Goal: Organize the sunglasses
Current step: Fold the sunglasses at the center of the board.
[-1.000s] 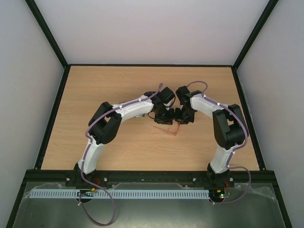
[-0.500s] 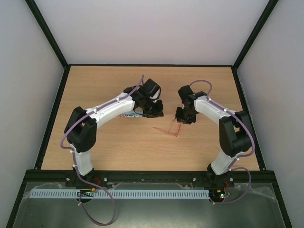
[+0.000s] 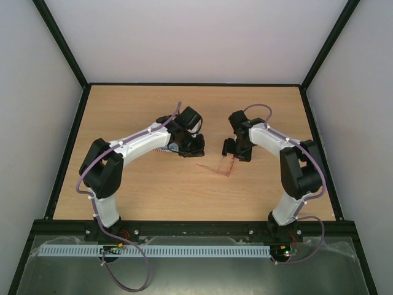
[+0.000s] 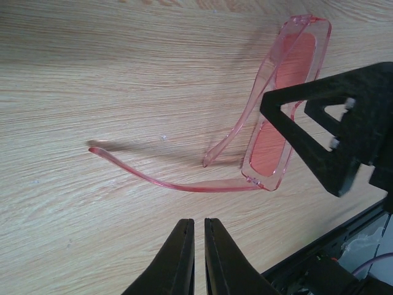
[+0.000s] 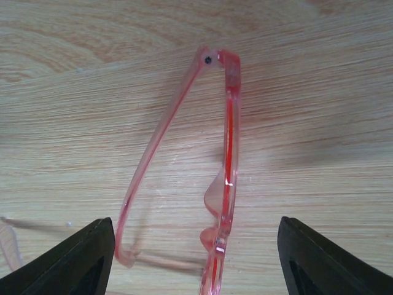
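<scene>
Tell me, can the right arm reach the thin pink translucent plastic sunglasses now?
Probably yes: the right gripper hangs open above the pink plastic sunglasses, one finger on each side, nothing between; the shut left gripper stands aside.

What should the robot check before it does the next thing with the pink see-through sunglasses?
1. Right gripper open: ok, its jaws stand wide on either side of the thin pink see-through plastic sunglasses.
2. Left gripper out of the way: ok, shut, empty, beside them.
3. Sunglasses free on the wooden table: ok, nothing grips them.
4. Both temple arms folded: not ok; one sticks straight out, the other is only half folded.
5. Somewhere to put them: cannot tell; only a striped sliver shows under the left arm.
</scene>
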